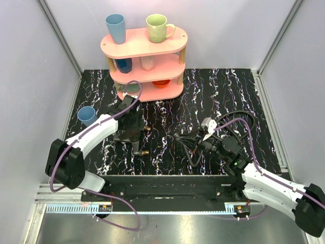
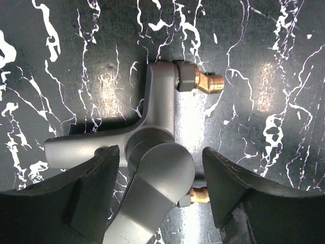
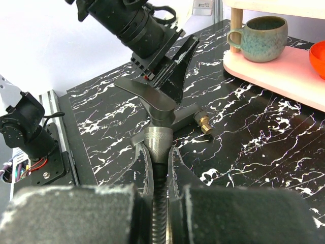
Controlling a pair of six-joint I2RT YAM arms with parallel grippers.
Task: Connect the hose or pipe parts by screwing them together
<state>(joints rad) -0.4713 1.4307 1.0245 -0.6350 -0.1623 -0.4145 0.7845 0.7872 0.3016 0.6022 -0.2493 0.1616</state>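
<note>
My right gripper [image 3: 159, 152] is shut on the black ribbed hose [image 3: 160, 213], just behind its dark-grey knurled cone end [image 3: 158, 141]. That end points at a grey tap-shaped fitting [image 3: 163, 109] with brass threaded connectors [image 3: 204, 123]. From above, the hose [image 1: 186, 143] coils behind and to the right of the right gripper [image 1: 204, 139]. My left gripper [image 2: 160, 178] stands open over the fitting [image 2: 157, 127]. Its fingers [image 2: 91, 193] straddle the fitting's round body, and a gap shows on the right side. One brass connector [image 2: 209, 82] sticks out ahead, and another [image 2: 199, 194] peeks beside the right finger. In the top view the left gripper [image 1: 129, 128] covers the fitting [image 1: 138, 144].
A pink three-tier shelf [image 1: 175, 48] with cups and a red bowl stands at the back centre. A blue cup [image 1: 87, 115] stands by the left wall, beside the left arm. Grey walls close in both sides. A white tag [image 1: 208, 123] lies near the right gripper.
</note>
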